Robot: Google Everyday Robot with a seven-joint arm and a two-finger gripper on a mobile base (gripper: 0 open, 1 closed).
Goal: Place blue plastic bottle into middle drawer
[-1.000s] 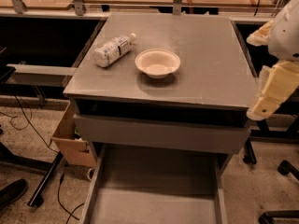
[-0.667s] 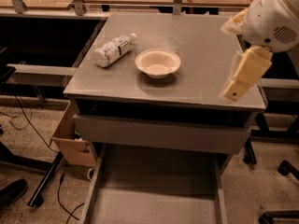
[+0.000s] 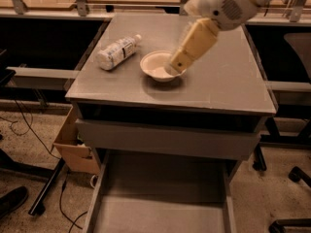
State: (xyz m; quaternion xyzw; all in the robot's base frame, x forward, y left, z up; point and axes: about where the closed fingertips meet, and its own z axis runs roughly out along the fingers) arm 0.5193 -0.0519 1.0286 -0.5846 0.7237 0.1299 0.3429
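Note:
The blue plastic bottle (image 3: 116, 51) lies on its side on the grey cabinet top (image 3: 223, 76), at the back left, with its white cap pointing to the back right. The gripper (image 3: 174, 68), at the end of the cream arm, hangs over the right side of the round cream bowl (image 3: 156, 68), to the right of the bottle and apart from it. It holds nothing that I can see. The middle drawer (image 3: 160, 212) is pulled out at the bottom of the view, and its flat grey floor is bare.
A drawer above shows only its plain grey front panel (image 3: 165, 140). A cardboard box (image 3: 73, 147) and cables lie on the floor at the left. Chair bases (image 3: 291, 178) stand at the right. Dark tables flank the cabinet.
The arm has swung from the cabinet's right side leftwards over the top, and the gripper is now above the bowl. The bottle and the bowl have not moved.

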